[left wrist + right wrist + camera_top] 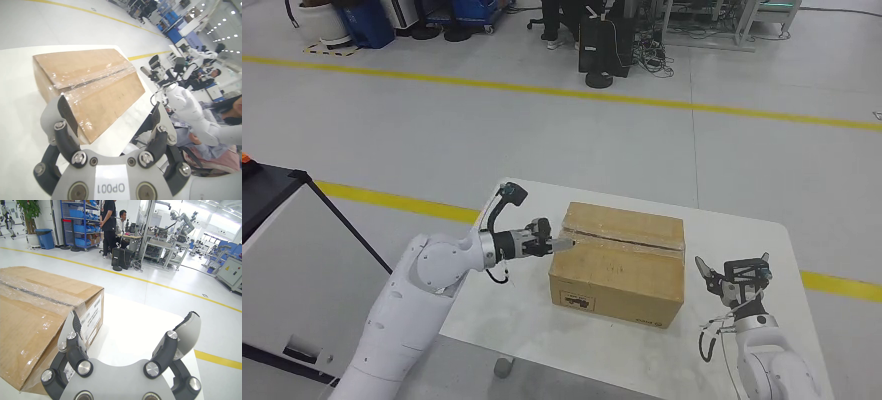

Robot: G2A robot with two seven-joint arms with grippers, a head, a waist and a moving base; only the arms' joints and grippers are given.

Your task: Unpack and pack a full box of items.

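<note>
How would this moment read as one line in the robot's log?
box: taped shut, on table | left gripper: open, at one taped end | right gripper: open, beside opposite end, apart | unpacking: not begun

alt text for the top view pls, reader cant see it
A taped-shut cardboard box sits in the middle of a white table. The left pincer is at one end of the box, level with the tape seam. The right pincer, open, is beside the other end, apart from it.
</note>
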